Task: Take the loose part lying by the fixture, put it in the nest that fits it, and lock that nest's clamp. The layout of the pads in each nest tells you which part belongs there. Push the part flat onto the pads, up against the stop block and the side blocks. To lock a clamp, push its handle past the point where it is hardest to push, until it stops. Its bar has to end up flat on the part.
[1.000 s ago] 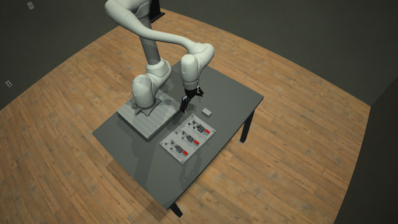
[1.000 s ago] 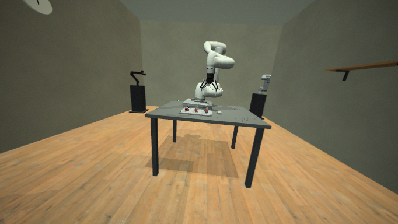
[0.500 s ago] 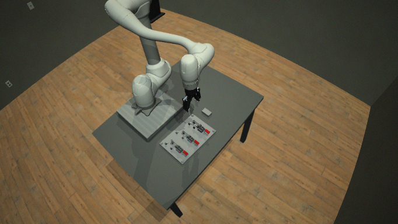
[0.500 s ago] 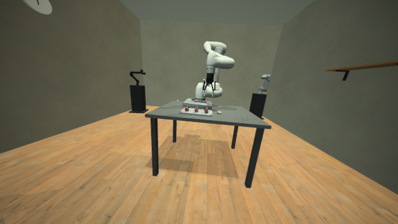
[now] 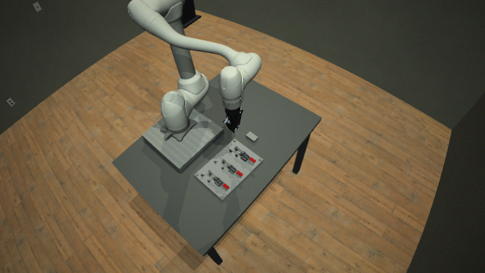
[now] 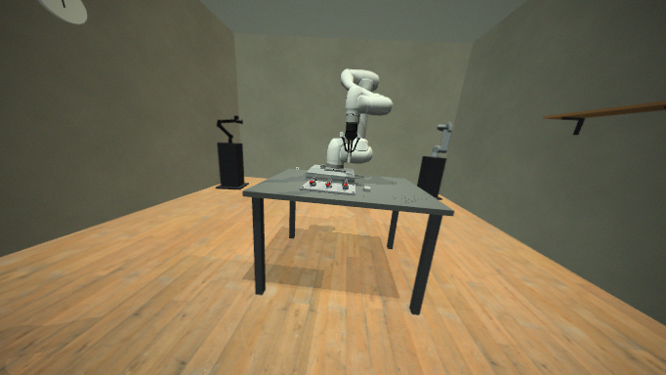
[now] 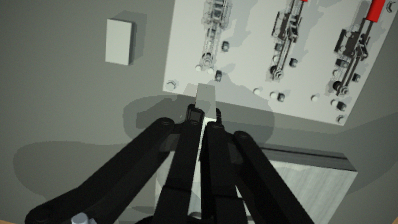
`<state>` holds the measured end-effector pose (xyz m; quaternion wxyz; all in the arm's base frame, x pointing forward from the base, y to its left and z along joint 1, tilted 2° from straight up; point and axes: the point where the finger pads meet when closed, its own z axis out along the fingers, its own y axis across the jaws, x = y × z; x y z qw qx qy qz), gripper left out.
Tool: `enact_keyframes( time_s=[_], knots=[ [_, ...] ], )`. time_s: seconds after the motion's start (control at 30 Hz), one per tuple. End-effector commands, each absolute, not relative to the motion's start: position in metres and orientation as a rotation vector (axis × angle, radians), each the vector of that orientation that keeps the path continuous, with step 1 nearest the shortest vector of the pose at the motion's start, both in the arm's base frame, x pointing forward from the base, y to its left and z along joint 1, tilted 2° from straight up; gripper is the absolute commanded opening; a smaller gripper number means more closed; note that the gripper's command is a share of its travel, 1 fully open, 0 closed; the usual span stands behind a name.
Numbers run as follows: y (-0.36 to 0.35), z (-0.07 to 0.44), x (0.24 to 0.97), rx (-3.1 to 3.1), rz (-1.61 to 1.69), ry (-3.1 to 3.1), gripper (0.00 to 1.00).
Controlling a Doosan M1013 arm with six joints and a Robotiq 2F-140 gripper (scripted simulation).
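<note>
1. Grey block [image 5: 252, 136] [image 6: 367, 188] [image 7: 119, 42], the loose part, is lying on the table [image 5: 284, 117] [image 6: 371, 199] [image 7: 60, 120], near one end of the fixture plate [image 5: 210, 167] [image 6: 319, 189] [image 7: 185, 60], well apart from the gripper.
2. Gripper [image 5: 232, 130] [image 6: 349, 159] [image 7: 203, 97] is hovering above the table; fingers are standing together, gripping nothing.
3. Three clamps with red handles [image 5: 252, 160] [image 6: 346, 185] [image 7: 375, 10] are sitting in a row on the plate.
4. White arm [image 5: 204, 44] [image 6: 363, 100] is reaching over the table.

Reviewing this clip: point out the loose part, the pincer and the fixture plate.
loose part [image 5: 252, 136] [image 6: 366, 188] [image 7: 118, 42]: top, exterior, wrist; its body
pincer [image 5: 234, 131] [image 6: 349, 160] [image 7: 203, 97]: same views; between fingertips
fixture plate [image 5: 217, 164] [image 7: 240, 80]: top, wrist; bare surface
</note>
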<state>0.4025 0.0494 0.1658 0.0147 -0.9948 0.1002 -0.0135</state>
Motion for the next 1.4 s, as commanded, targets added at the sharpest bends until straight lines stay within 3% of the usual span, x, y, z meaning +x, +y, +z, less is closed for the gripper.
enact_keyframes(
  time_s=[0.0,0.33,0.37,1.37],
  knots=[
    [0.0494,0.1658,0.4024,-3.096,-0.042,0.312,0.1],
    [0.0494,0.1658,0.4024,-3.096,-0.042,0.312,0.1],
    [0.0494,0.1658,0.4024,-3.096,-0.042,0.312,0.62],
    [0.0494,0.1658,0.4024,-3.096,-0.042,0.312,0.62]
  ],
)
